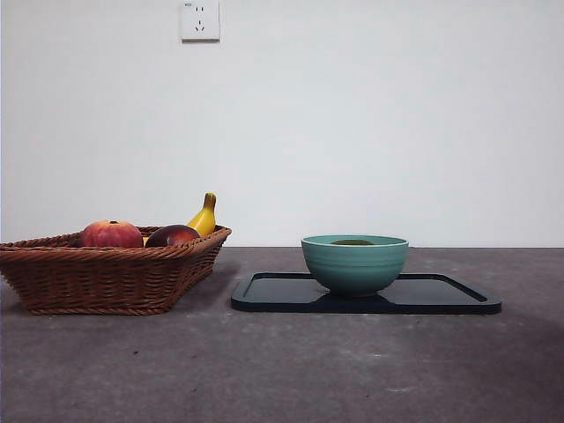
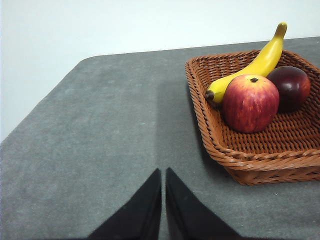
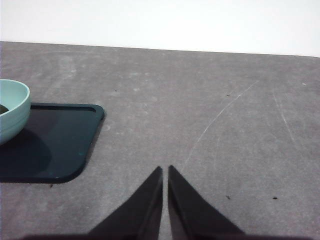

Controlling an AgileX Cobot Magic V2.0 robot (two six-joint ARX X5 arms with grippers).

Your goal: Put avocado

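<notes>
Avocado (image 1: 353, 241) lying inside bowl (image 1: 355, 263), only a dark green sliver showing above the teal rim in the front view. Bowl standing on black tray (image 1: 441, 296), near its middle. Tray flat on grey worktop (image 1: 282, 370). Well apart to the left, wicker basket (image 1: 106, 278) holding peach (image 1: 112, 234), maroon fruit (image 1: 172, 235) and banana (image 1: 204, 217), the banana leaning along the far wall, the peach touching both. Left fingers (image 2: 163, 200) pressed together, holding nothing, hanging over bare worktop just beside the basket's near corner. Right fingers (image 3: 165, 200) likewise closed and empty, over bare worktop near the tray's corner. White socket (image 1: 200, 19) on the wall behind.
</notes>
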